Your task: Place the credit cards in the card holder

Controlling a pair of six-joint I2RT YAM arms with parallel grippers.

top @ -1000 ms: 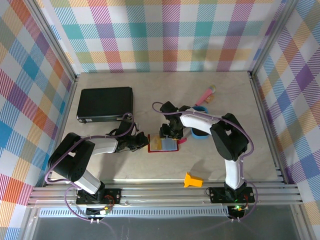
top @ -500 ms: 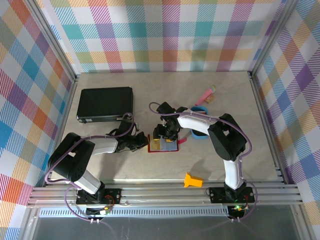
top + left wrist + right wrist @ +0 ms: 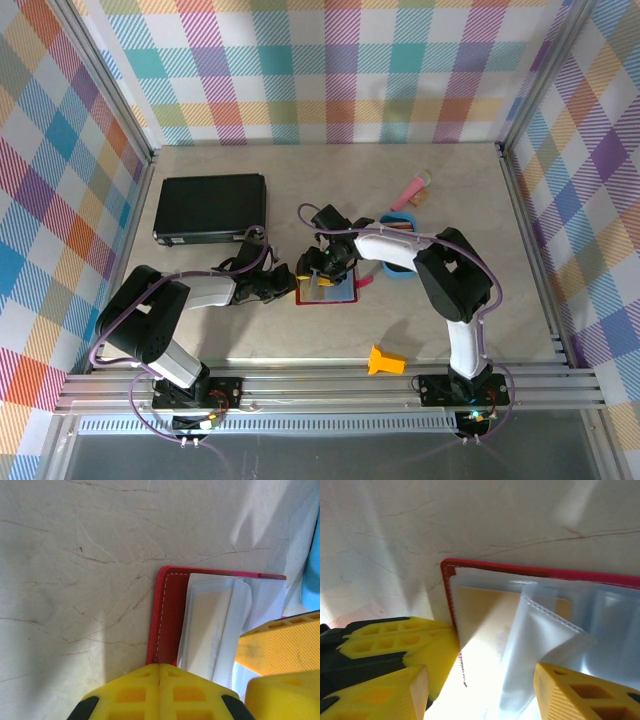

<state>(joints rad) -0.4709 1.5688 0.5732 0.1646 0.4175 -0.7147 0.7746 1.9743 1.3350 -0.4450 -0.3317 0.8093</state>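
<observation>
Right wrist: card holder (image 3: 451,572) lying open on the worktop (image 3: 395,520), tan card (image 3: 480,612) under its clear sleeve (image 3: 545,640). I am holding my right hand (image 3: 480,680) parted above it, left hand (image 3: 159,672) closed against its red edge; best pushing cards in squarely, slowly.

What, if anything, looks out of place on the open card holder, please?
One clear plastic sleeve in the card holder is buckled up instead of lying flat, partly covering a tan card. Nothing else stands out.
</observation>
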